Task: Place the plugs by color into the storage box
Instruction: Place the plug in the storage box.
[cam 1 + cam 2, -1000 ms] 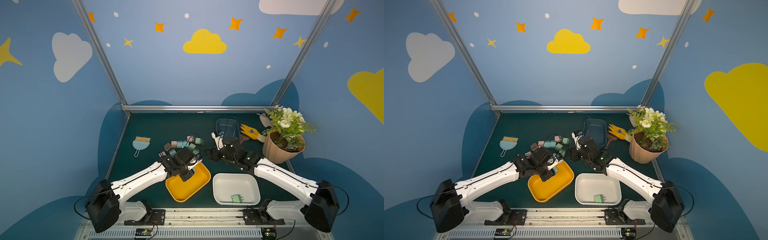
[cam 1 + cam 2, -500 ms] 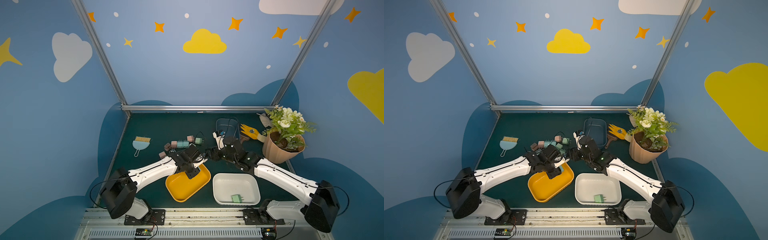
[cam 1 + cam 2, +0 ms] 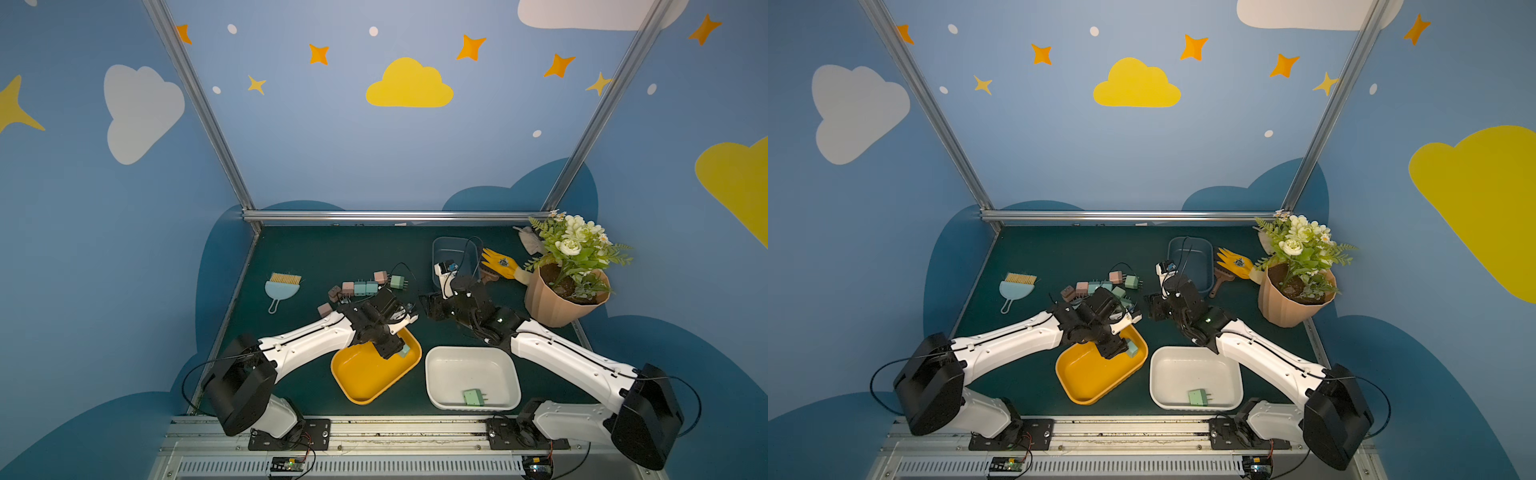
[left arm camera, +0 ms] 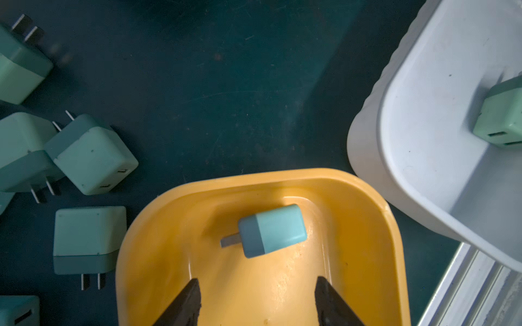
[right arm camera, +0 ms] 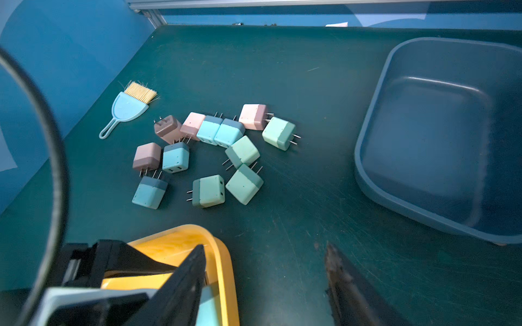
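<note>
We log the table mat [image 5: 282, 70] as dark green; walls [image 3: 332, 158] mid-blue, patterned with yellow and white clouds, orange stars and white dots; yellow tray [image 3: 365, 382] plain; white tray [image 3: 457, 370] plain; bin [image 5: 423, 135] slate blue; plug in the yellow tray [image 4: 272, 231] light blue, darker blue at the prong end; plug in the white tray [image 3: 473, 397] mint green; loose plugs [image 5: 242, 151] pink, light blue and mint, each with a darker band; brush [image 5: 128, 108] pale blue, bristles straw-coloured; glove [image 3: 498, 262] yellow; pot [image 3: 552, 309] tan, ribbed; flowers [image 3: 569, 246] white over green leaves; arms [image 3: 307, 343] white with black joints.

Top views evenly lit, edges bowed; wrist views dim, glare on yellow tray [image 4: 353, 214], near pincer blurred.
</note>
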Robot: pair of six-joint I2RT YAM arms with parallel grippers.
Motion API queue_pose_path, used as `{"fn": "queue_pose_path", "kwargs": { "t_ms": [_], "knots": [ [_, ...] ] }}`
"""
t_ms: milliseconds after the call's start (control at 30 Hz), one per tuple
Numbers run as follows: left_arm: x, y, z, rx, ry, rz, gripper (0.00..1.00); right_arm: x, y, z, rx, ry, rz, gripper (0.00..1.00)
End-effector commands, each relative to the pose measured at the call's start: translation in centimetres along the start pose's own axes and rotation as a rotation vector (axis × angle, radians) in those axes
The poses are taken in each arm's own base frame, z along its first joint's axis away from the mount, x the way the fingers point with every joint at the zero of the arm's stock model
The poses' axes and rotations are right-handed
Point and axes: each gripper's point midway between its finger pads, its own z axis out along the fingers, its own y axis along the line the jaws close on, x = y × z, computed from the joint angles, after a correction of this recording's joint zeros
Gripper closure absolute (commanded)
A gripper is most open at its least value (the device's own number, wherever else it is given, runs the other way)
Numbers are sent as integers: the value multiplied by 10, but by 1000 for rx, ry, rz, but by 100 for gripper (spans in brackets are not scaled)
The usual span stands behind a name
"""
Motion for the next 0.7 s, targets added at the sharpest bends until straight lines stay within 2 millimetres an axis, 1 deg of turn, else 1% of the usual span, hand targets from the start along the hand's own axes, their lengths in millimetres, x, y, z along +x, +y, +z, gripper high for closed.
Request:
{"fn": "queue_pose_path", "kwargs": {
  "t_ms": [0, 67, 167, 267, 367, 433, 500, 567, 667],
  "knots": [
    [-11, 0, -14, 29, -87, 16, 35, -18, -7, -9, 22, -83, 15, 32],
    [-18, 3, -25, 36, -156, 23, 35, -19, -9, -10, 23, -86, 12, 32],
    [-28, 15, -44, 15, -298, 23, 34, -14, -10, -5, 24, -46, 14, 31],
    [-33, 23, -61, 0, -454, 55, 32, -3, -9, 5, 16, 39, 7, 31],
    [-30, 26, -71, -28, -540, 128, 29, 3, -6, 17, 7, 116, 11, 30],
    [-28, 26, -72, -49, -550, 182, 29, 3, -1, 25, -18, 154, 19, 30],
    [-24, 24, -68, -54, -539, 236, 29, 2, 5, 33, -48, 188, 16, 30],
    [-24, 28, -61, -69, -524, 266, 29, 0, 11, 43, -76, 228, 0, 30],
    [-24, 37, -51, -87, -513, 281, 29, 0, 14, 58, -81, 286, -22, 30]
  ]
}}
